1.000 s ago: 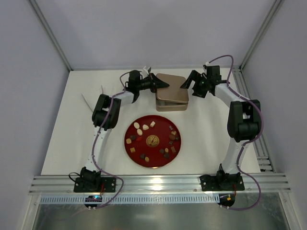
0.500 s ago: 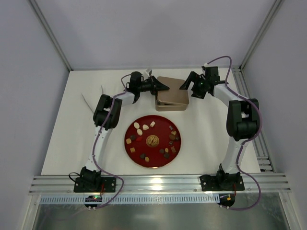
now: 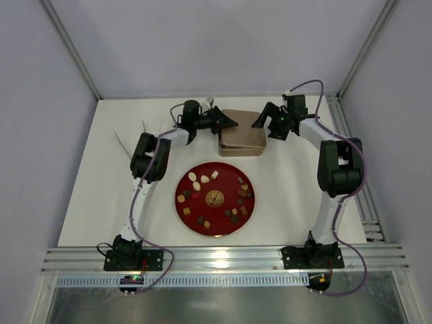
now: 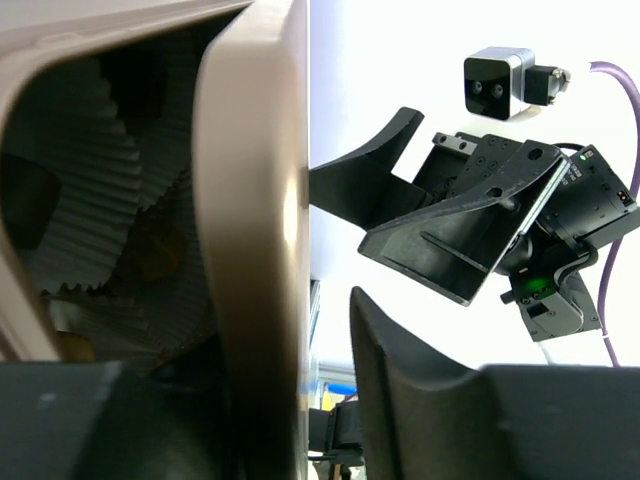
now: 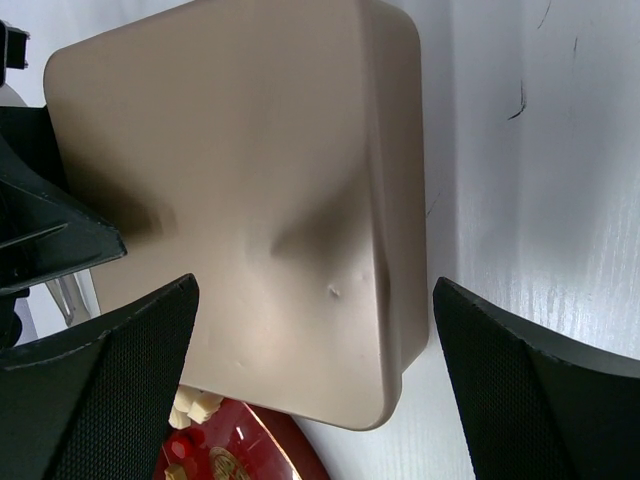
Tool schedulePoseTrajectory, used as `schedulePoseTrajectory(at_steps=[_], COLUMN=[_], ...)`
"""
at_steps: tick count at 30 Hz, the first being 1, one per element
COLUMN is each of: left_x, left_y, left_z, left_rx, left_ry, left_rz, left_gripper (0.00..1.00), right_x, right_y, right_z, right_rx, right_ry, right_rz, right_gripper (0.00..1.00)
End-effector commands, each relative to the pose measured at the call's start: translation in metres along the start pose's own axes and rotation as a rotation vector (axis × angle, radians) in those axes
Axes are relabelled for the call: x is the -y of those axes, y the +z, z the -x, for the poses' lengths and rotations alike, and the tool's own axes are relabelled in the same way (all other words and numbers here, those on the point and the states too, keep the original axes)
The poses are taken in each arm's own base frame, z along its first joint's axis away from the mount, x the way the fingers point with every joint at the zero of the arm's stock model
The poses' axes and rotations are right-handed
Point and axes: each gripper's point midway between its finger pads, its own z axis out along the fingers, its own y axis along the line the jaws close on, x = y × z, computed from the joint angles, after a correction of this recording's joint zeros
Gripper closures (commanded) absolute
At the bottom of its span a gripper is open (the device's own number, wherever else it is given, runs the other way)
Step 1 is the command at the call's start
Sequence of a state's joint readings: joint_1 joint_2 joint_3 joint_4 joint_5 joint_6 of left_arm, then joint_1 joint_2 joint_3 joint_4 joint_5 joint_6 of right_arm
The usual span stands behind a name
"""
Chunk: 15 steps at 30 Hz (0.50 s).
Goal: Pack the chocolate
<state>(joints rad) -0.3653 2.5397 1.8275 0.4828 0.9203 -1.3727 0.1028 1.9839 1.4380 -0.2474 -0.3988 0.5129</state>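
Brown, tan and cream chocolates lie scattered, seemingly loose, on the red plate.
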Motion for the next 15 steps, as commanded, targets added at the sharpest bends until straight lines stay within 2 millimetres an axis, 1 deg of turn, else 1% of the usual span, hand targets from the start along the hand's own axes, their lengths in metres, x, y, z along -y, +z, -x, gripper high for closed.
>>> schedulePoseTrajectory(at_steps=[1,3,7,15], left_x=[0.041,0.044,0.044,0.046], left_y=[-0.013,-0.016,-0.023,-0.038], left_z=[0.003,0.004,0.006,0.009], left_rx=[-0.001,0.002,0.008,0.015], left_ry=[0.090,0.101,0.100,0.106], left_rz=[-0.036,-0.038,-0.031,-0.032], left_gripper=[0.64,0.62,0.59,0.60], right_x=[-0.013,-0.015,-0.013,-0.013], right_y=[0.000,0.002,0.003,0.007], right_z=[0.017,0.017,0.016,0.013], right_rx=[0.046,0.044,0.040,0.032], right_ry=[-0.044,-0.041,-0.036,-0.028], right_rz=[0.026,0.032,0.028,0.029], right_gripper=[0.01,0.01,0.02,0.01])
